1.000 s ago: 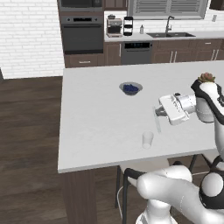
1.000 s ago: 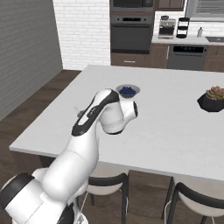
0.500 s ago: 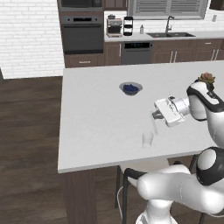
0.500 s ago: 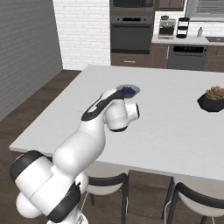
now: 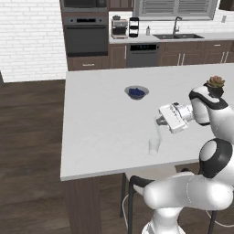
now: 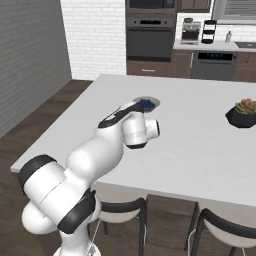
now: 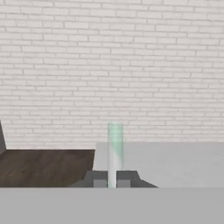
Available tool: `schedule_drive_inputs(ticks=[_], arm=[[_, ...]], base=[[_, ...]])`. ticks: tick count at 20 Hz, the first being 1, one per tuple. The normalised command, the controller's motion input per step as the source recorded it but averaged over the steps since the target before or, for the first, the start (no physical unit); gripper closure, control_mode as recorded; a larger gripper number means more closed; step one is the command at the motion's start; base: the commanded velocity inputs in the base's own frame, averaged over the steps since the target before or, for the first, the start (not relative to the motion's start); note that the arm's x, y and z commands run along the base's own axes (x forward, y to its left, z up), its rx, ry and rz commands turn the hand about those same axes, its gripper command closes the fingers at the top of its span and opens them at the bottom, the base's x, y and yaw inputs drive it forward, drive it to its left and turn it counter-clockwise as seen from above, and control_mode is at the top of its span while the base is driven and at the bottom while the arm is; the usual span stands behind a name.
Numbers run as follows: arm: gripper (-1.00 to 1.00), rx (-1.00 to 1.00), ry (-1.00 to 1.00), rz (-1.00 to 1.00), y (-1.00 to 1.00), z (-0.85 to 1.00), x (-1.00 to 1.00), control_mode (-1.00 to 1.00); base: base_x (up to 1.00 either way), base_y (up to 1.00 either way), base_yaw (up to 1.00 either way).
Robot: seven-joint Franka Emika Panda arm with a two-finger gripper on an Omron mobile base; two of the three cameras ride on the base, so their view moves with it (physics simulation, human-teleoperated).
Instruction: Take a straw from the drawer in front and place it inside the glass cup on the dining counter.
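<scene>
Illumination even, bright, diffuse; source direction not determinable. Dining counter [image 5: 105,123] top matte white, no glare. Soft faint shadow beside grey bowl [image 5: 136,92] on counter. Rendering low resolution, edges soft, slight blur throughout. Hand view: brick wall [image 7: 112,65] evenly lit, mortar lines blurred. No edge distortion apparent.

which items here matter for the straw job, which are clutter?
Job: straw, clamped in the hand; glass cup; dining counter.
Clutter: bowl with blue contents; potted plant; coffee maker; chairs.
</scene>
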Motion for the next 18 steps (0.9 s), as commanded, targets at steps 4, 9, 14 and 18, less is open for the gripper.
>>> schedule_drive_inputs(ticks=[4,9,14,18], arm=[[1.00,0.00,-0.02,0.00,0.00,-0.10,0.17,-1.00],[1.00,0.00,-0.02,0.00,0.02,-0.05,0.17,-1.00],[1.00,0.00,0.00,0.00,0.11,-0.15,0.14,-1.00],[1.00,0.00,0.00,0.00,0.07,-0.17,0.14,-1.00]], base=[[0.00,0.00,0.00],[0.00,0.00,0.00],[0.00,0.00,0.00],[0.00,0.00,0.00]])
